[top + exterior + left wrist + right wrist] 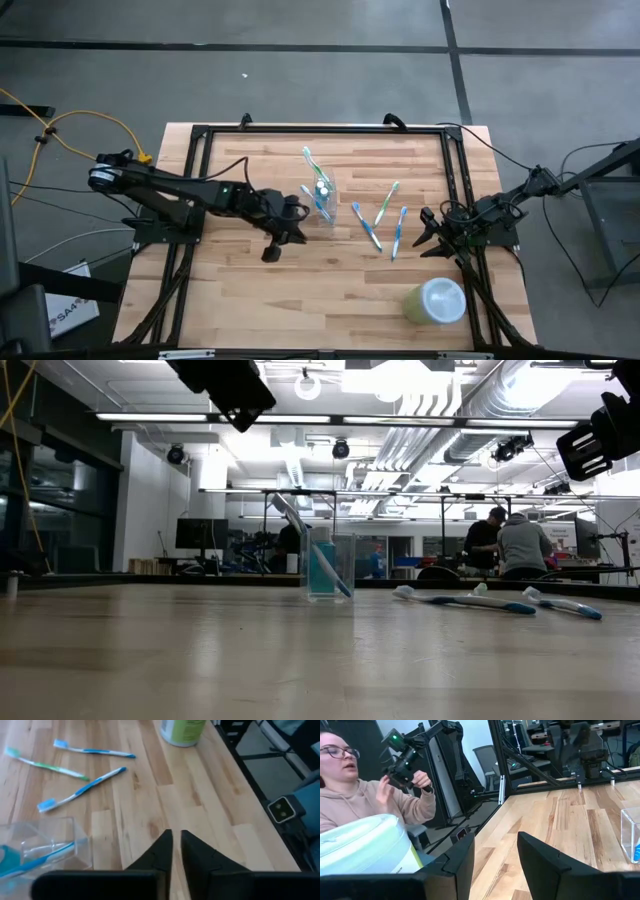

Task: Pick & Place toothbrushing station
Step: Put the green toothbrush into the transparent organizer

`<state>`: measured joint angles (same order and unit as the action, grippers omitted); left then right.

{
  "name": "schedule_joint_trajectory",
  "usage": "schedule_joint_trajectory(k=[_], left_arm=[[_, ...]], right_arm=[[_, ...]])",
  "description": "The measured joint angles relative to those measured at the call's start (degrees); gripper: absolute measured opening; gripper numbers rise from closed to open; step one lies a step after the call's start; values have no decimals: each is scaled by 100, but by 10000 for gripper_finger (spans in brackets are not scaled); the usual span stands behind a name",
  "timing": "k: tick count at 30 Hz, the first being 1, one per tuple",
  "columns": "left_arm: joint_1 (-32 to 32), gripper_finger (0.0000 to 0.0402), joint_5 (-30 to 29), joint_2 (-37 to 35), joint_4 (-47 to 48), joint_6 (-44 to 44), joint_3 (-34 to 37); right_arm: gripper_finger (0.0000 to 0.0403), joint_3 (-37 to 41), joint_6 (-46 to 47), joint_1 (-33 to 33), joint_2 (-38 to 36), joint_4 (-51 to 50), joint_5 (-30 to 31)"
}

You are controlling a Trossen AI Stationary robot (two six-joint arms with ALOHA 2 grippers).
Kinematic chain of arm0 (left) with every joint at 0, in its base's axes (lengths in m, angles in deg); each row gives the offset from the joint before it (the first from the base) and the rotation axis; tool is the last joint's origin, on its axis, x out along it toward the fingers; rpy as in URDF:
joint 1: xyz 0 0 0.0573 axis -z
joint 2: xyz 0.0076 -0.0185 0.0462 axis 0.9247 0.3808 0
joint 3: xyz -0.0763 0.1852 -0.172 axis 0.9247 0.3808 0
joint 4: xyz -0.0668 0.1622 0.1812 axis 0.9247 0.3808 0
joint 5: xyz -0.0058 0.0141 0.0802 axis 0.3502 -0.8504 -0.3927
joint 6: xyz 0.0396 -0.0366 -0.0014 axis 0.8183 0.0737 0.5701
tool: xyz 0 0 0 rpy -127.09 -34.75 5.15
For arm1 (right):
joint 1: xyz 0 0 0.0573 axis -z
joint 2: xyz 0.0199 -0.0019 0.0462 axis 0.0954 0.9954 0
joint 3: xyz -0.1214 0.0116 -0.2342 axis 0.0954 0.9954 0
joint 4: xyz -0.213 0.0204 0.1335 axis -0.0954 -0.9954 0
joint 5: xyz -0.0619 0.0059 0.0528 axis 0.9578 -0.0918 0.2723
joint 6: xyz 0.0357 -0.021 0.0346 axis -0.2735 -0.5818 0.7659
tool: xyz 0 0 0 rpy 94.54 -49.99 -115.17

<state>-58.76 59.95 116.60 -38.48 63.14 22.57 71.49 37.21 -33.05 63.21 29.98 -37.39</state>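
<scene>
A small clear cup (322,199) stands upright on the wooden table near its middle, with a green-and-white toothbrush, a blue one and a teal tube in it (35,851). Three loose toothbrushes (367,226) (386,203) (398,232) lie flat on the table to the cup's right. My left gripper (176,851) hovers just beside the cup, toward the table's near edge, and slants down. Its fingers are shut to a thin slit with nothing between them. My right gripper (495,855) waits at the table's right edge, open and holding nothing.
A pale green round container (437,301) stands at the near right, close beside my right gripper (430,232). A black frame (320,128) runs around the table. A person (355,790) sits beyond the table's edge, and other people show far back in the room.
</scene>
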Motion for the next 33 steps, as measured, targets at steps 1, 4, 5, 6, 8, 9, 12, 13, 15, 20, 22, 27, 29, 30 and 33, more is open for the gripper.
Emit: schedule_joint_trajectory(k=[1,4,5,6,8,9,12,13,15,20,22,27,29,30,33], left_arm=[[23,15,0,-5,-3,15,-3],[131,5,-3,-5,7,9,-7],[167,5,-5,-5,4,6,-7],[195,5,-3,-5,12,-19,-7],[231,5,0,-5,47,-81,-7],[240,5,0,-26,68,-152,-7],[211,5,-3,-97,76,-238,17],[193,5,-7,-139,79,-291,66],[163,5,-7,-262,100,-334,166],[133,5,-10,-946,-589,-338,869],[134,5,-8,-1352,-949,-374,1289],[133,5,-185,-2289,-1390,-638,2235],[133,5,-201,-2654,-1428,-646,2530],[134,5,-197,-2819,-1488,-649,2665],[134,5,-195,-3259,-1554,-500,2973]], right_arm=[[142,0,0,0,-2,0,0],[142,-1,0,-1,0,2,0],[142,0,0,-1,0,1,0],[142,-1,0,0,-2,1,0],[142,0,0,-2,0,0,0],[142,-1,0,-1,-1,1,0],[142,-1,0,0,-1,2,0],[142,-1,0,-1,-1,0,0],[142,-2,0,0,0,0,0],[142,-1,0,0,-1,13,0],[142,0,0,0,-2,12,0],[142,0,0,0,0,15,2],[142,0,0,0,-2,17,2],[142,-1,0,0,0,16,2],[142,-1,0,-1,-1,15,1]])
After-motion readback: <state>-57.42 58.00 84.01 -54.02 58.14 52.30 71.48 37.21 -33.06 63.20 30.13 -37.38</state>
